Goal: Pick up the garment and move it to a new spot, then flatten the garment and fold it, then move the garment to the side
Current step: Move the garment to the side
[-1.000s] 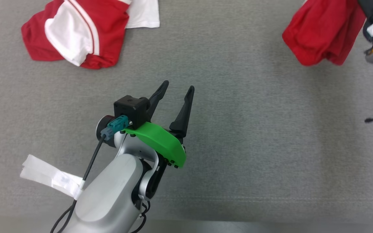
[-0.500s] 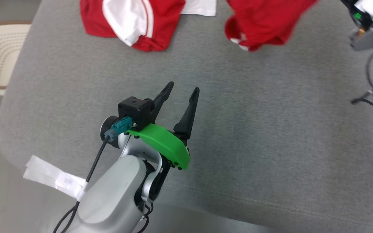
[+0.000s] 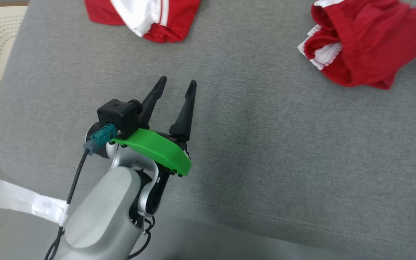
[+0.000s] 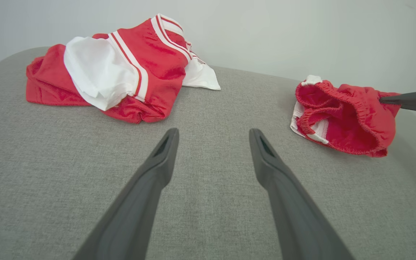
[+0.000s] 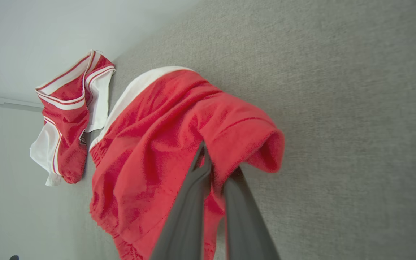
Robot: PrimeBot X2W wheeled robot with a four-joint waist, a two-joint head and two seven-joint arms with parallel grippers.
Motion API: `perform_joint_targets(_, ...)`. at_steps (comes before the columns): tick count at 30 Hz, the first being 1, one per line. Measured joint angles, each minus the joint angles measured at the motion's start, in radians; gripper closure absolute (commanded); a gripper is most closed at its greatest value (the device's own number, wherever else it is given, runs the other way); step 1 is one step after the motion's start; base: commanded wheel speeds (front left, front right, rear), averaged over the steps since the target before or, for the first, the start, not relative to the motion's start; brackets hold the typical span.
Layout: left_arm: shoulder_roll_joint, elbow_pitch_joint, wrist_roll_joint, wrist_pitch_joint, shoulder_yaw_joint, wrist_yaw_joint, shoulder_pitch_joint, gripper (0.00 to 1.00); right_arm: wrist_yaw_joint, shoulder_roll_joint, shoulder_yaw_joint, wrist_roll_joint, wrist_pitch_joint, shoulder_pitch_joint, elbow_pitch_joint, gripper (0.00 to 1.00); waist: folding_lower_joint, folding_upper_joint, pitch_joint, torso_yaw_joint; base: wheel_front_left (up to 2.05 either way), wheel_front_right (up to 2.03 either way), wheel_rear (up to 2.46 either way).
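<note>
Two o'clock on the grey upholstered surface [image 3: 265, 144] is where my right gripper [image 5: 217, 169] pinches the crumpled red fabric shorts with white trim [image 3: 367, 47]; my left gripper [image 3: 177, 81] hovers spread wide, empty.

Grey surface [image 3: 284, 144] lies open between jersey [image 3: 139, 14] and shorts [image 3: 367, 47].

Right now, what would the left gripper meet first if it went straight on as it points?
Probably the bare grey cushion, between the striped garment and the red shorts; depth is unclear.
</note>
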Motion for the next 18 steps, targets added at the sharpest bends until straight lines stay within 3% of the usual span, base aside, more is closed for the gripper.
perform_joint_targets(8, 0.014, -0.019, 0.013, 0.013, 0.005, 0.000, -0.013, 0.00, 0.000, -0.106, -0.030, -0.096, -0.063, -0.037, 0.019, 1.00, 0.0000, 0.0000, 0.025, -0.084, 0.00, 0.00, 0.00)
perform_joint_targets(13, 0.015, -0.038, 0.038, 0.037, 0.004, 0.000, -0.015, 0.00, -0.001, -0.208, -0.033, -0.243, -0.177, -0.051, 0.049, 1.00, 0.0000, 0.0000, 0.044, -0.138, 0.00, 0.00, 0.00)
perform_joint_targets(18, 0.015, -0.054, 0.049, 0.049, 0.026, 0.000, -0.016, 0.00, -0.001, -0.215, -0.040, -0.269, -0.199, -0.062, 0.065, 1.00, 0.0000, 0.0000, 0.066, -0.160, 0.00, 0.00, 0.00)
